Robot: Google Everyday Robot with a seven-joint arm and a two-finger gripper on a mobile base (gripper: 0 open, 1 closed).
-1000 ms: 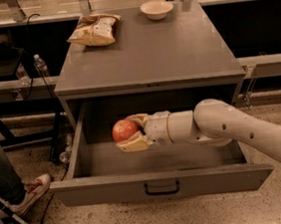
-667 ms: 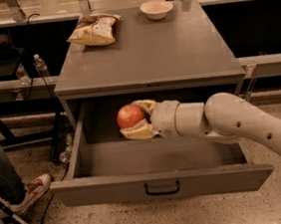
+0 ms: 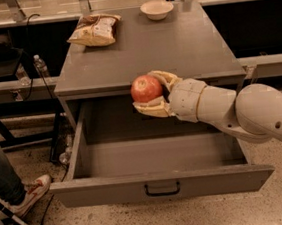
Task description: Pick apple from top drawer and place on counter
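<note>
My gripper (image 3: 149, 94) is shut on the apple (image 3: 145, 88), a small round red-orange fruit. It holds the apple in the air above the open top drawer (image 3: 158, 153), level with the front lip of the counter (image 3: 174, 50). The arm reaches in from the right. The drawer is pulled out, with its grey floor bare and a dark pull handle (image 3: 162, 188) on the front panel.
A chip bag (image 3: 94, 30) lies at the counter's back left and a white bowl (image 3: 157, 10) at the back middle. A person's leg and shoe (image 3: 24, 194) are at the lower left on the floor. A water bottle (image 3: 40, 66) stands left of the cabinet.
The gripper has lifted the apple up out of the drawer, from near the drawer floor to the height of the counter's front edge.
</note>
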